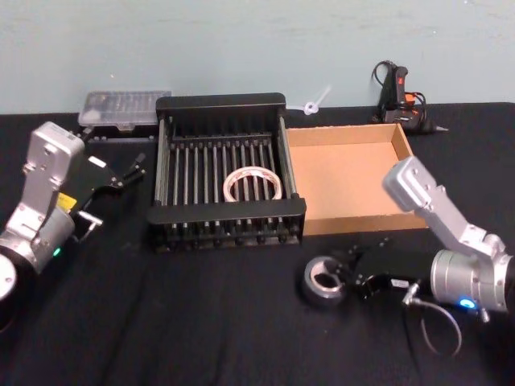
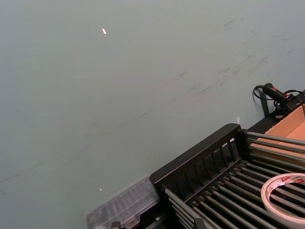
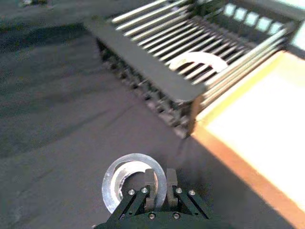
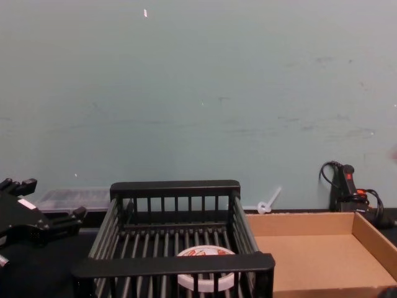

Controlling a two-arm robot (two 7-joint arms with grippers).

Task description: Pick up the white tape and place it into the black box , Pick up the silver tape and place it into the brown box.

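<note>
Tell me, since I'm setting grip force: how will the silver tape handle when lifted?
The silver tape is already held off the table, so it shouldn't roll. It looks like a stiff ring, unlikely to flex. The right end effector pinches only its wall, so it may tilt.

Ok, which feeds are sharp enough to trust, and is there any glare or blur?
Head view: soft, but the silver tape by the right hand is readable. Right wrist view: blurriest, brown box washed out bright, white tape smeared. Left wrist and chest views: sharper; print on the white tape legible-ish, black box bars crisp.
</note>
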